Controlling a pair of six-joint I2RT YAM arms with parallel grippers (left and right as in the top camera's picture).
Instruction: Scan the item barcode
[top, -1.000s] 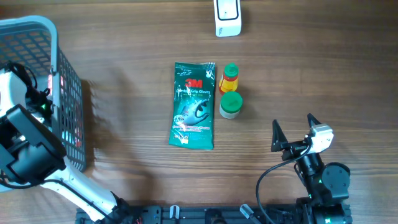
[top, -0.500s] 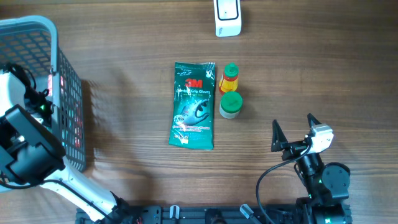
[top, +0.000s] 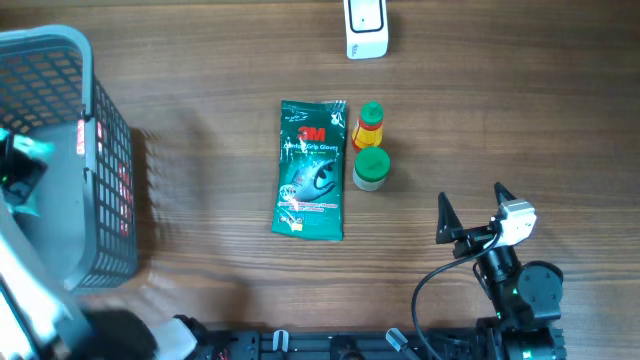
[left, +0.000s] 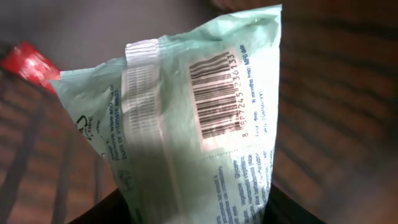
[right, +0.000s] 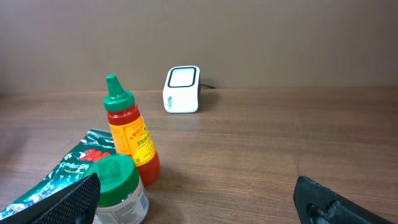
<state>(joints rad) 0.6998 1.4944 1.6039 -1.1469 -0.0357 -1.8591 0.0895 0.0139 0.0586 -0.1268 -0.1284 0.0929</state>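
- Here, a pale green packet (left: 186, 124) is seen clamped by the left gripper (left: 193, 214); the dark fingers (left: 292, 211) are pressed on its lower part from both sides.
- The packet is held upright, close to the wrist camera, and its printed barcode (left: 214, 96) is turned toward that camera, on the upper right part of the face.
- A red object (left: 25, 62) is seen blurred behind the packet, at the upper left.
- In the overhead view the left arm (top: 25, 260) is smeared at the left edge, by the grey basket (top: 105, 150); the packet cannot be made out there with certainty.
- The right gripper (top: 471, 203) is seen near the lower right of the wooden table (top: 520, 100), with its jaws spread wide and nothing between them.
- The white scanner (top: 366, 28) is placed at the far edge of the table, well apart from both grippers.
- A dark green 3M glove pack (top: 312, 170) is laid flat in the middle. Just beside it on the right, a red sauce bottle (top: 369, 125) with a green cap and a jar with a green lid (top: 371, 168) are stood close together.
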